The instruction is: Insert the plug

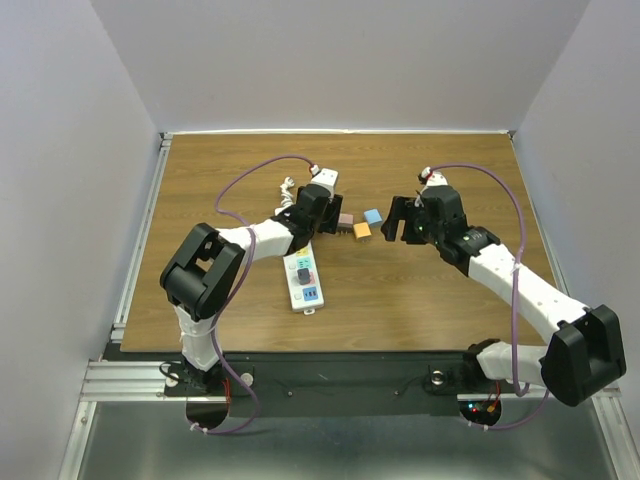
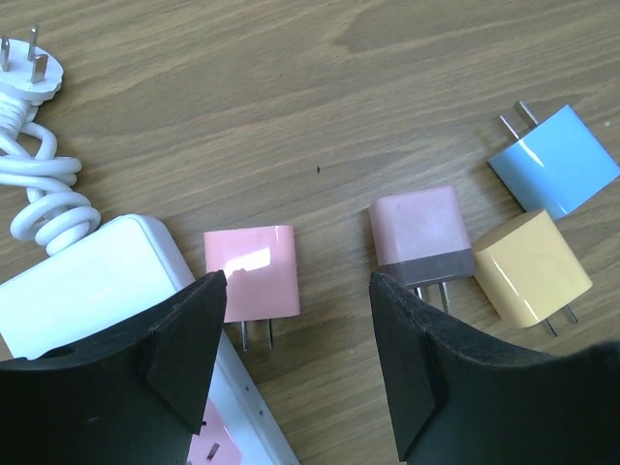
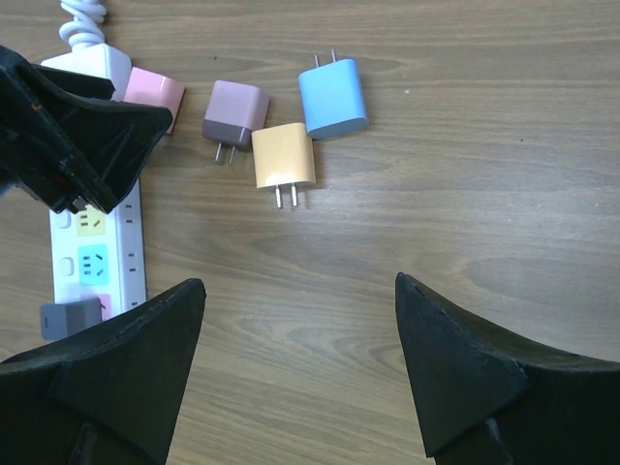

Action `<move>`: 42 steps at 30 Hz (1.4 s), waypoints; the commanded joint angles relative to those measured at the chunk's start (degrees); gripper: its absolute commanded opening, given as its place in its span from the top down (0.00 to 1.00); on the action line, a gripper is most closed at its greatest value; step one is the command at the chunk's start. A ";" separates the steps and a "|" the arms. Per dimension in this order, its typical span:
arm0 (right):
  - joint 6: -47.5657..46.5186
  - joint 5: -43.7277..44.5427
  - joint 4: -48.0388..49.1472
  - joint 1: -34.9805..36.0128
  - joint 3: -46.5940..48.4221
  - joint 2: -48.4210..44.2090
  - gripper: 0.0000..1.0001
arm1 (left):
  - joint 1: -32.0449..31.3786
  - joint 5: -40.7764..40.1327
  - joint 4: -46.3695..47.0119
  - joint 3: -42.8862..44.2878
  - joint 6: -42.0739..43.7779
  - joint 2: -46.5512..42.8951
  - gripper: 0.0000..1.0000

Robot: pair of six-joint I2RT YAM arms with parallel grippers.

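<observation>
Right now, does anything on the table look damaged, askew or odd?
Nothing damaged or spilled. The pink plug, mauve plug, yellow plug and blue plug lie flat beside the power strip, which holds a grey plug.

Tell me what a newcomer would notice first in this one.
A pink plug, mauve plug, yellow plug and blue plug cluster mid-table. Beside them lies a white power strip with a grey plug on it, and the left end effector hovers open by the pink plug.
</observation>
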 commanded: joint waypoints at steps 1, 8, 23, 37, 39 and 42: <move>-0.87 -2.49 2.83 -0.77 0.02 -1.53 0.16 | 0.27 -1.68 0.63 2.05 2.25 -0.20 0.28; -0.79 -3.37 2.92 -0.95 -0.51 -1.62 0.16 | 0.27 -3.00 1.07 1.96 2.87 1.99 0.28; -0.44 -3.55 2.92 -1.04 -1.74 -2.85 0.16 | 0.53 -3.70 0.90 2.67 2.34 5.60 0.33; -0.61 -10.39 1.86 -1.83 -0.87 -4.70 0.16 | 0.54 1.03 7.38 -4.09 6.64 -1.32 1.00; -0.44 -12.67 1.33 -1.92 0.19 -4.34 0.16 | 0.54 2.79 9.15 -6.02 7.43 -4.40 1.00; -0.26 -16.53 0.72 -2.35 2.20 -3.29 0.17 | 0.45 7.45 11.96 -8.22 8.31 -7.14 1.00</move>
